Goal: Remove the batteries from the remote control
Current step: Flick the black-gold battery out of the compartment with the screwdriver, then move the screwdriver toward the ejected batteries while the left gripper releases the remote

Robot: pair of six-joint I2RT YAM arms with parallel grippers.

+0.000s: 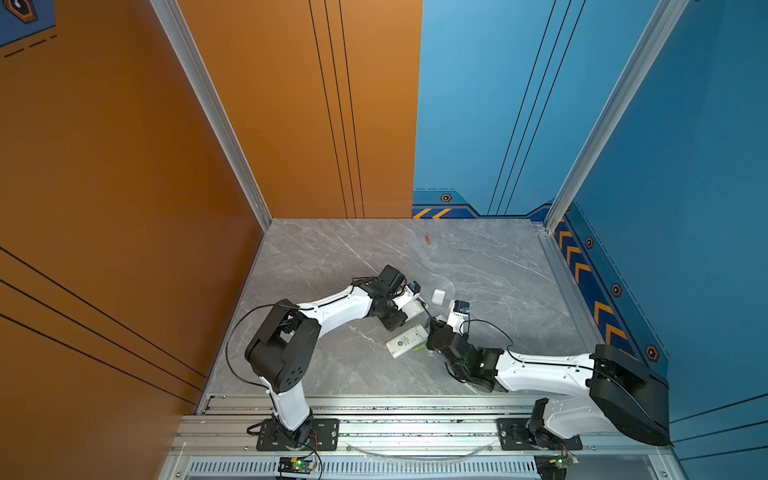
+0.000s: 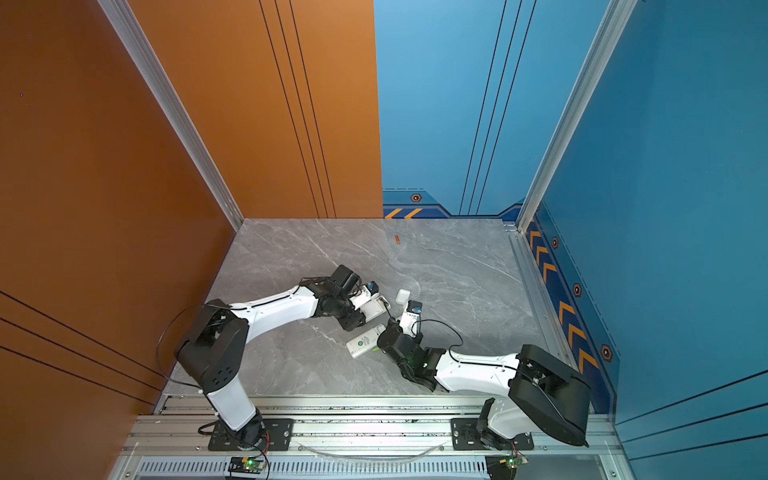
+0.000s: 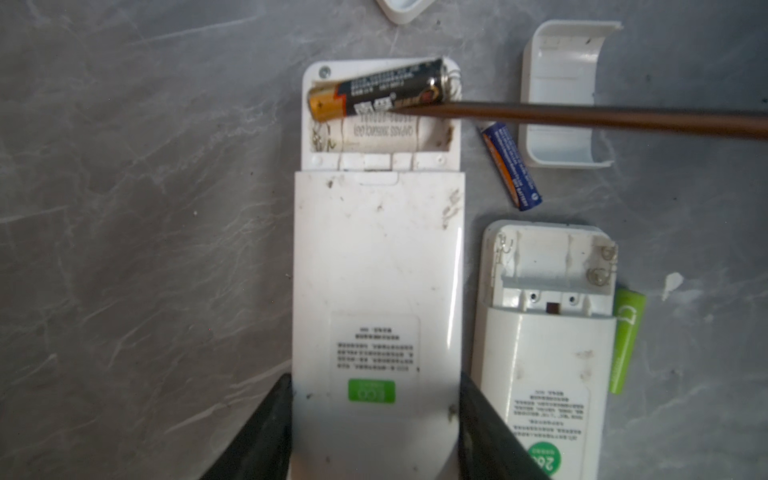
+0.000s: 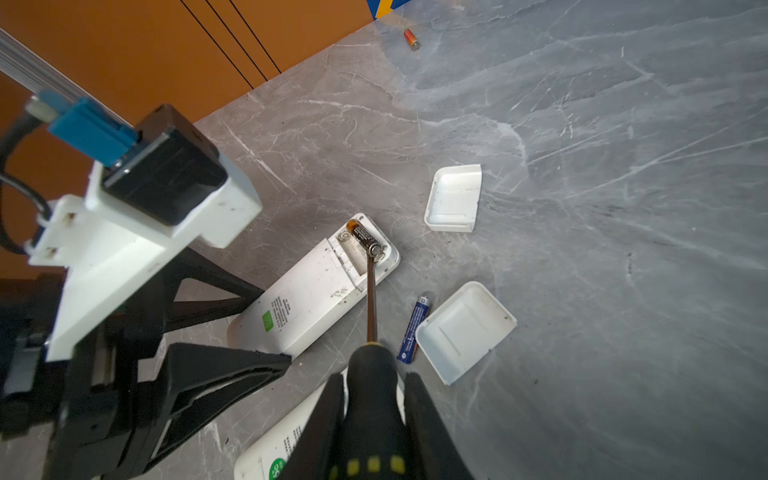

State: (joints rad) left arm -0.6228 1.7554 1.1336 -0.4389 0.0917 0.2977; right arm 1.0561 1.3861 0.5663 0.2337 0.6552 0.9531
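Observation:
My left gripper (image 3: 374, 382) is shut on the sides of a white remote control (image 3: 376, 257) lying back-up on the table, its battery bay uncovered. One dark battery (image 3: 374, 89) with a gold end sits tilted in the bay, one end lifted; the slot beside it is empty. My right gripper (image 4: 374, 399) is shut on the black-and-yellow handle of a screwdriver (image 4: 371, 299), whose tip touches that battery. A blue battery (image 3: 511, 166) lies loose beside the remote. A lime green battery (image 3: 625, 340) lies against a second remote (image 3: 544, 353). An orange-red battery (image 1: 427, 239) rests far back.
The second white remote (image 1: 405, 341) has an empty open bay and lies near the front, between the two arms. Two white lids (image 4: 454, 198) (image 4: 465, 330) lie inside-up to the right of the held remote. The grey marble table (image 1: 498, 270) is walled on three sides.

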